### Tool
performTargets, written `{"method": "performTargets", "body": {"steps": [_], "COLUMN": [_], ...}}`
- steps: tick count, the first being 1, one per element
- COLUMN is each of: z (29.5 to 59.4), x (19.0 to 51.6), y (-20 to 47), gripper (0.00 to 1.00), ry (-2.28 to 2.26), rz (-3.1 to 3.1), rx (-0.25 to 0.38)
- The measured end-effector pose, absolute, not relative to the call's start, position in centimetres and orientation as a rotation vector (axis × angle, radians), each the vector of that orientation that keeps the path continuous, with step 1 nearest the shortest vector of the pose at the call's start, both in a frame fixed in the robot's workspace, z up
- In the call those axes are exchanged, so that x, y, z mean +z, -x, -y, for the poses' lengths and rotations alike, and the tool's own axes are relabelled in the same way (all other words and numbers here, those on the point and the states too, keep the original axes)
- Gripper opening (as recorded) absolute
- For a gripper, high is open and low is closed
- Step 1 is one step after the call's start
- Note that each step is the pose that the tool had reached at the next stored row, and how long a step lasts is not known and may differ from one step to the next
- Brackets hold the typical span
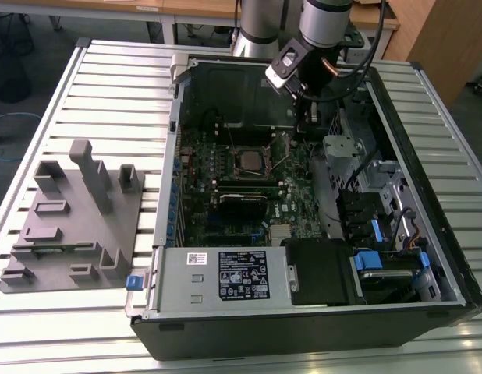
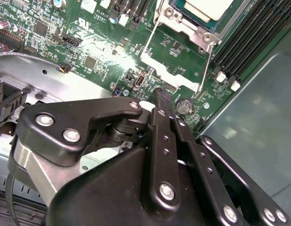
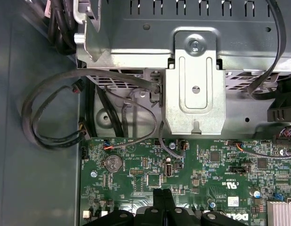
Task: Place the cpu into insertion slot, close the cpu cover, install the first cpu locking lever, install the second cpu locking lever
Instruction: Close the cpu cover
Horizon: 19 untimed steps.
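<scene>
The cpu (image 2: 206, 6) lies silver-grey top up in the insertion slot (image 1: 248, 160) on the green board. The silvery cpu cover (image 2: 202, 35) stands open beside it. Two thin wire locking levers (image 2: 150, 40) (image 2: 207, 61) run out from the socket, and one rod (image 1: 284, 154) angles up beside it in the exterior view. My gripper (image 1: 305, 123) hangs inside the case, off the socket toward the exterior view's right. Its black fingers (image 2: 159, 101) are pressed together with nothing between them, and the tips (image 3: 164, 195) hover over bare board.
The open case (image 1: 167, 179) lies on a slatted table with a grey fixture block (image 1: 69, 210) on the exterior view's left. Looped cables (image 3: 51, 117) and a metal bracket (image 3: 195, 84) stand by the board's edge. A coin battery (image 2: 184, 106) and black memory slots (image 2: 249, 33) flank the socket.
</scene>
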State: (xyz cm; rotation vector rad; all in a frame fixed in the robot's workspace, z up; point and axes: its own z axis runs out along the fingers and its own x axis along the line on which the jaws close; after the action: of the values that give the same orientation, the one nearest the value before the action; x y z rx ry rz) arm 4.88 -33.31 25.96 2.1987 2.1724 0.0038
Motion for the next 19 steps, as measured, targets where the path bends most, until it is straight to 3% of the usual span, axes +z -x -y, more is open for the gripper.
{"method": "performTargets", "body": {"steps": [19], "z": [33.31], "x": [25.60], "y": [-4.91], "gripper": [0.10], "ry": [-2.199], "rz": [-2.172], "rx": [0.004]}}
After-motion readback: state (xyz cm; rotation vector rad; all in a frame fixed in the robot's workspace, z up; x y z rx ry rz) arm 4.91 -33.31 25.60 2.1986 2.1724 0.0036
